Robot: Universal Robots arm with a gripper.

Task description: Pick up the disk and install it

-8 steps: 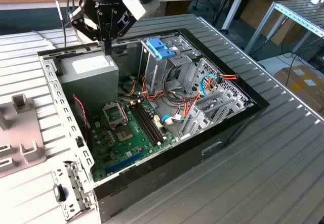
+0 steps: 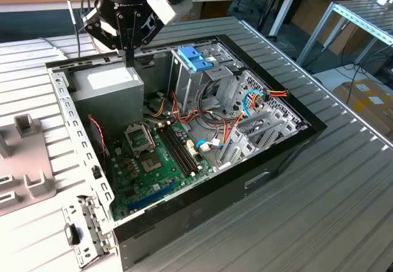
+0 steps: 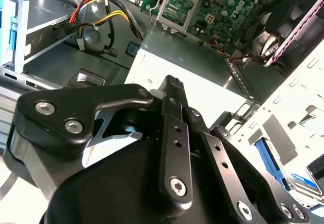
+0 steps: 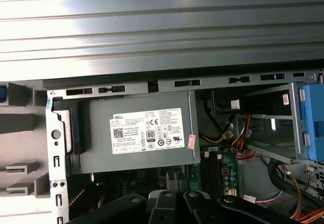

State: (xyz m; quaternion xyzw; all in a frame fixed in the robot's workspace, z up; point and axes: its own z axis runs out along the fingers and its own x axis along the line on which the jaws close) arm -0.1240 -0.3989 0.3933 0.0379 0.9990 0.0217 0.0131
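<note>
Hovering just above the power supply [image 2: 110, 81] of an open computer case [image 2: 276, 155], the gripper [image 2: 129, 54] is seen with fingers [image 3: 172, 97] drawn together, nothing held. The disk [image 2: 195, 58] is lodged in the drive cage [image 2: 184, 85], well apart from the fingers.

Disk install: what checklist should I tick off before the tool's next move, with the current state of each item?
1. Disk located: ok, the disk sits at the top of the drive cage.
2. Tool at the disk: not ok, the tool hangs over the power supply, apart from the disk.
3. Case open: ok, the case has its inside exposed.
4. Wires clear of the cage: cannot tell, wires run close beside it.
5. Disk fully seated: cannot tell.
</note>
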